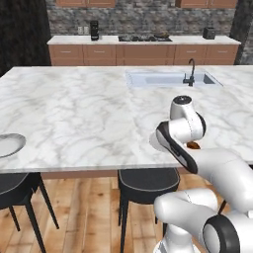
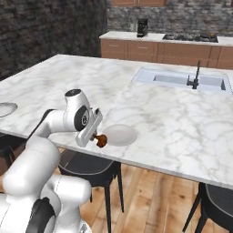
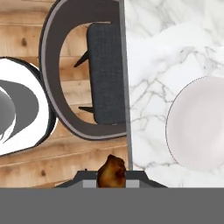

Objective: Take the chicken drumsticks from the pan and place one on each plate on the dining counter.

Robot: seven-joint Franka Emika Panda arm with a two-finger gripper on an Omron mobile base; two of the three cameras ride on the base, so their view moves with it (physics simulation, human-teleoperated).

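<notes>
- Golden-brown and glazed, a small cooked chicken drumstick (image 2: 101, 140) hangs pinched between the fingers of the white arm's dark two-finger gripper (image 2: 97, 138), just left of centre in the right base view, at the near edge of the white grey-veined marble table (image 2: 150, 98).
- In the hand view, the drumstick (image 3: 112, 172) sits at bottom centre, lumpy and dark orange-brown, just on the floor side of the line where marble meets wood floor.
- A round flat grey-white plate (image 2: 119, 134) lies just beside it on the table; the meat is not yet over its rim.
- A second grey-white plate (image 1: 9, 144) rests at the far left edge of the left base view, well apart.
- Judged by looks, the piece is light, somewhat soft and likely greasy; a hold across the thicker end seems safest against slipping.
</notes>
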